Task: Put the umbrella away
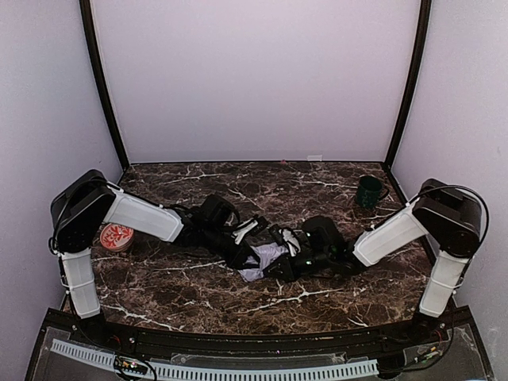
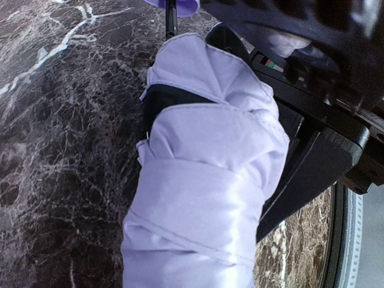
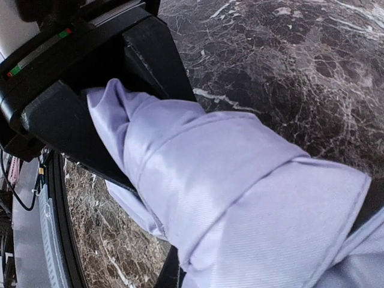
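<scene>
The umbrella (image 1: 266,258) lies folded at the middle of the marble table, a pale lavender bundle with black lining showing. My left gripper (image 1: 248,240) comes at it from the left and has its fingers apart around the bundle, which fills the left wrist view (image 2: 204,180) and partly hides the fingers. The thin black shaft (image 2: 171,21) and the lavender knob (image 2: 180,5) show at the top. My right gripper (image 1: 292,255) meets the bundle from the right and is shut. Fabric (image 3: 240,180) covers its fingertips, so a pinch does not show. One of its fingers (image 2: 294,174) runs along the bundle.
A dark green mug (image 1: 367,191) stands at the back right. A round red-and-white container (image 1: 117,236) sits by the left arm's base. Pale walls close the table on three sides, and a black rail runs along the front edge (image 1: 238,341).
</scene>
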{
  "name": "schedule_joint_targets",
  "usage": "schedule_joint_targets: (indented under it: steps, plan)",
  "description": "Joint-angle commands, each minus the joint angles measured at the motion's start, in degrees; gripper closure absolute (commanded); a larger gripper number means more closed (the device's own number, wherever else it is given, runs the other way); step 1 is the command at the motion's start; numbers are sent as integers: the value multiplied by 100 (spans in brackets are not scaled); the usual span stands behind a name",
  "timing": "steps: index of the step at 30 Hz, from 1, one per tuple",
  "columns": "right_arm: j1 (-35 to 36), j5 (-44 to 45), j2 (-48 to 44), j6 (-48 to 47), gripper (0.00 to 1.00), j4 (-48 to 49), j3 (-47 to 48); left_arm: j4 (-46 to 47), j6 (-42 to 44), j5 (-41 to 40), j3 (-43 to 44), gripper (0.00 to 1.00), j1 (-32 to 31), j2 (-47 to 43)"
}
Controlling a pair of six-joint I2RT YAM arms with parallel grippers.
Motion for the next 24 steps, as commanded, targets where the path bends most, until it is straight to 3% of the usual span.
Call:
schedule_joint_targets:
  steps: [1,8,14,18,21,24]
  plan:
    - [-169,102,365,-533,100,-1275,-84,-527,360,-617,-151,100,209,227]
    - [-417,690,-172,-1112,100,-2356,84,-1073,740,-911,-75,100,205,268]
    - [-408,681,19,-1163,100,-2242,183,-1046,755,-762,-59,100,205,288]
    - [-417,1218,165,-1033,100,-2045,262,-1000,850,-426,-49,100,188,250]
    - [-423,1690,56,-828,83,-1746,256,-987,929,-214,-65,100,104,251]
    - [-412,1968,-30,-642,77,-1413,303,-1026,828,-252,-67,100,69,348]
